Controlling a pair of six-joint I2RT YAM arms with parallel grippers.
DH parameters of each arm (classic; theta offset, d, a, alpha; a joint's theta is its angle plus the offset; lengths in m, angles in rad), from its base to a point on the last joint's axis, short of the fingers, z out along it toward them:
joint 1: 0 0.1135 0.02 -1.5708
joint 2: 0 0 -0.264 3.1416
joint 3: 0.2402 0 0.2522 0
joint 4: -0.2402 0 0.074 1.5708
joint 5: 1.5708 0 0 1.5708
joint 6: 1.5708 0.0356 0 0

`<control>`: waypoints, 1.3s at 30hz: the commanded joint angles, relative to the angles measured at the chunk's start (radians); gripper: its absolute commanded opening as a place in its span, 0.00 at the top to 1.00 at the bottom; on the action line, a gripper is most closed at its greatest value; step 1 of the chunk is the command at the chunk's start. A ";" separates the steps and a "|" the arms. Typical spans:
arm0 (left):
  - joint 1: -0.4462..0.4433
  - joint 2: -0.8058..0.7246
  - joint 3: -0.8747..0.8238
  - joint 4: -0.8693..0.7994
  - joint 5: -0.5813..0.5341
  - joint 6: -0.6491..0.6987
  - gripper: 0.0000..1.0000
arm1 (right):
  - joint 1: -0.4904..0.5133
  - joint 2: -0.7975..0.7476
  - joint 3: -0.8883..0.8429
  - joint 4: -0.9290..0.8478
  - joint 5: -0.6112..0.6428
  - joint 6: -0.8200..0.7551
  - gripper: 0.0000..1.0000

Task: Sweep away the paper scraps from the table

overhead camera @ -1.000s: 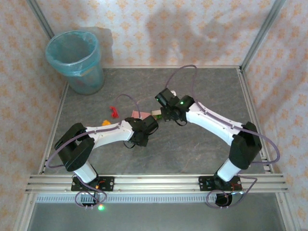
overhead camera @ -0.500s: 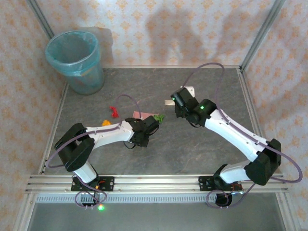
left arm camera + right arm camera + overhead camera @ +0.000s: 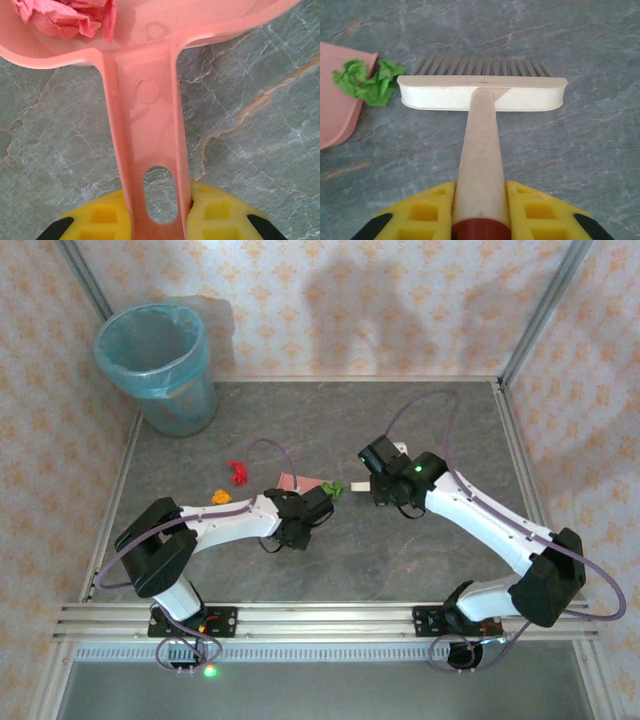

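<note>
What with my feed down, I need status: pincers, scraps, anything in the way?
Left pincer shut on dustpan, right pincer shut on brush. Green scrap at dustpan lip, beside brush; pink scrap inside. Red scrap, orange scrap loose on table; nothing blocking.

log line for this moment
left gripper shut on dustpan | right gripper shut on brush | green scrap at dustpan lip | pink scrap in dustpan

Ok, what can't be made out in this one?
- What the dustpan holds: left wrist view, pan cut off by the top edge; one pink wad shows.
- Bristle tips' contact with the table: right wrist view, looking down on them, any gap is hard to judge.
- Any scraps under the left arm: overhead view, it covers that patch.
</note>
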 commanded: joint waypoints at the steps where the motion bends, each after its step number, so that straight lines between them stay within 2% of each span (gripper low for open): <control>1: -0.008 0.005 0.027 -0.035 0.002 0.021 1.00 | 0.029 0.019 0.038 -0.021 -0.064 0.018 1.00; 7: -0.015 0.004 0.027 -0.028 0.021 0.024 1.00 | 0.055 0.067 0.092 0.033 -0.123 0.054 1.00; 17: -0.017 0.023 0.034 -0.026 0.031 0.029 1.00 | 0.073 0.101 0.157 0.083 -0.124 0.071 1.00; 24: -0.027 0.033 0.048 -0.054 0.021 0.006 1.00 | 0.073 0.016 0.097 0.148 -0.095 0.066 1.00; 30: -0.047 0.014 0.042 -0.048 0.042 -0.008 1.00 | 0.072 -0.120 0.031 0.154 0.029 0.051 1.00; 35: -0.048 -0.003 0.057 -0.068 -0.014 -0.065 1.00 | 0.062 -0.202 0.034 0.045 0.093 0.051 1.00; 39: -0.048 -0.002 0.081 -0.093 -0.047 -0.085 1.00 | 0.062 -0.251 -0.004 -0.091 0.042 0.038 1.00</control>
